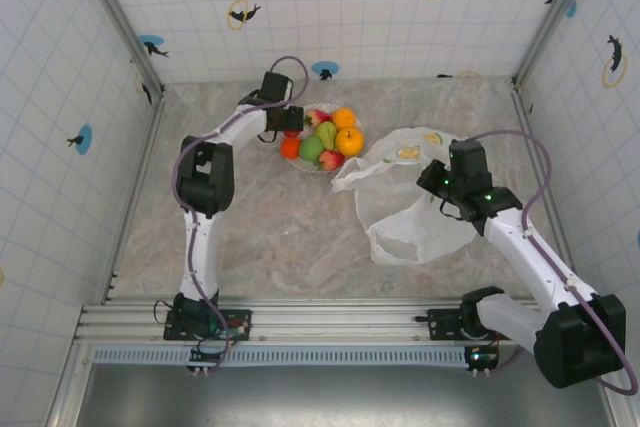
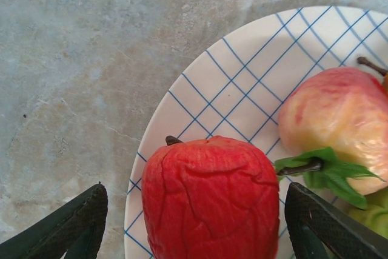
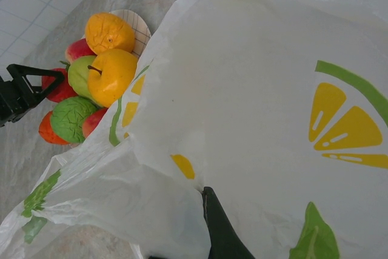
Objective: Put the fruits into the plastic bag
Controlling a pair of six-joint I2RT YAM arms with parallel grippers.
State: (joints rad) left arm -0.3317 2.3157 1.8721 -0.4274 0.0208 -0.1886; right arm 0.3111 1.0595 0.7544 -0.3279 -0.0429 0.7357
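The left fingers (image 2: 66, 228) stood spread astride the red apple (image 2: 209, 201) on the gridded plate (image 2: 242, 83), ready to close on it, while the right fingers (image 3: 221, 235) pinched the plastic bag (image 3: 242, 89) just beside the plate, seemingly holding its mouth open.

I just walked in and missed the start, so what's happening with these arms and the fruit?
The left gripper is open, straddling a red apple on the plate, not yet closed on it. The right gripper is shut on a fold of the plastic bag, which lies beside the plate. The other fruits lie piled on the plate.
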